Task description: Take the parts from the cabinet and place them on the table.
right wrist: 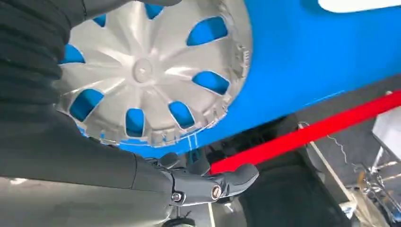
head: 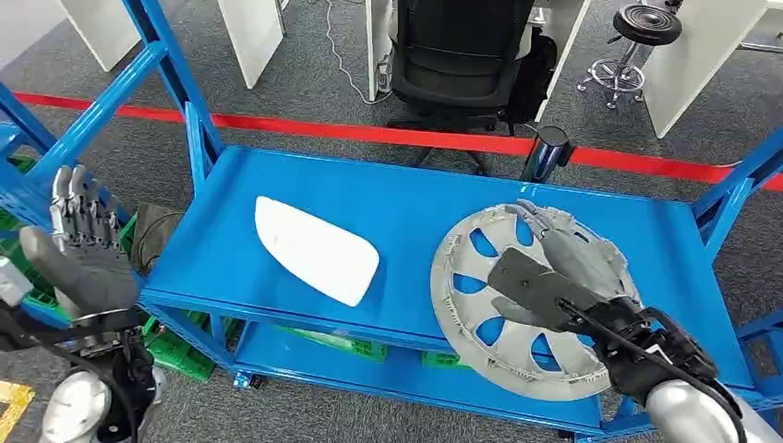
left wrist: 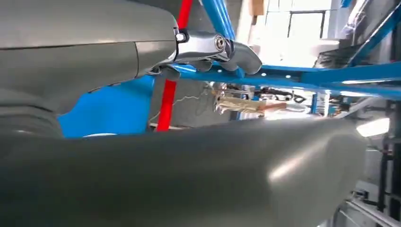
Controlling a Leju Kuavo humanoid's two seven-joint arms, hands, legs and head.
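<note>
A round silver wheel cover [head: 517, 358] lies flat on the blue table [head: 406, 198] at its right front, its rim reaching the front edge. My right hand [head: 563, 272] hovers over it, fingers stretched out and close together, gripping nothing. The right wrist view shows the wheel cover [right wrist: 142, 71] resting on the blue surface beyond my right hand [right wrist: 94, 165]. A white curved panel [head: 316, 249] lies on the table's left half. My left hand [head: 78, 249] is raised beside the table's left end, fingers straight up and empty. In the left wrist view my left hand [left wrist: 189, 179] holds nothing.
Blue frame posts [head: 196, 138] rise at the table's left and right [head: 739, 185] ends. Green crates [head: 175, 351] sit low at the left. Beyond the table run a red barrier belt [head: 369, 132], a black office chair [head: 462, 55], a stool [head: 637, 46] and white partitions [head: 254, 32].
</note>
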